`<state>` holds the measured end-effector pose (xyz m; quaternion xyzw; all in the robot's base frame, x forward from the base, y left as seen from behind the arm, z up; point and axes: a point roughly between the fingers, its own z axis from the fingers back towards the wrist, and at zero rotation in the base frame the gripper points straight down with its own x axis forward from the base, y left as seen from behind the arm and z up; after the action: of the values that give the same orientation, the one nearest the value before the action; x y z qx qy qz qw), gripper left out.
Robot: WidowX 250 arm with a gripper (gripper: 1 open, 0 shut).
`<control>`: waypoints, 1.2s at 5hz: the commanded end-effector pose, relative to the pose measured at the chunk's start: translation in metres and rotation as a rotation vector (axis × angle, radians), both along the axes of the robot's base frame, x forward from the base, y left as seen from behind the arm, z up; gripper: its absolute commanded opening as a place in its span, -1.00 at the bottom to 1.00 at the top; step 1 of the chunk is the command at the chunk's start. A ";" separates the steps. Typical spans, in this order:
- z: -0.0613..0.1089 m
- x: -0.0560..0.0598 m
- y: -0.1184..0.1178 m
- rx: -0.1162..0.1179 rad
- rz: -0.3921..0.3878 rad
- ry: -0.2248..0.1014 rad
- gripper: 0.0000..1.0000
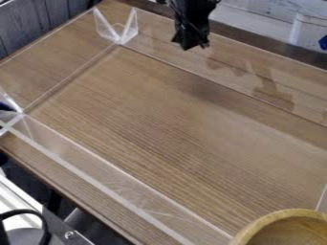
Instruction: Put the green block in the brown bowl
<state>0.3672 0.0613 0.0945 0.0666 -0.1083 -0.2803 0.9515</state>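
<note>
A black gripper [192, 42] hangs at the far edge of a wood-grain table [166, 124], its tips pointing steeply down toward the surface near the top of the view. The two fingers [186, 38] are pressed together with no gap showing between them. Whether anything small is pinched there is hard to say, as the tips are dark and small in this view; no green is visible between them, and the green block itself cannot be made out anywhere in the picture. The tips appear to sit just above or at the tabletop, beside the clear plastic wall [76, 158] that rings the work area. The brown bowl [284, 230] sits in the near right corner, well apart from the gripper, only part of its thick pale rim and olive-brown inside showing.
</note>
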 end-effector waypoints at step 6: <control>0.008 0.006 0.009 -0.159 -0.020 -0.202 -1.00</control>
<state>0.3672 0.0661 0.0770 -0.0020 -0.1944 -0.2726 0.9423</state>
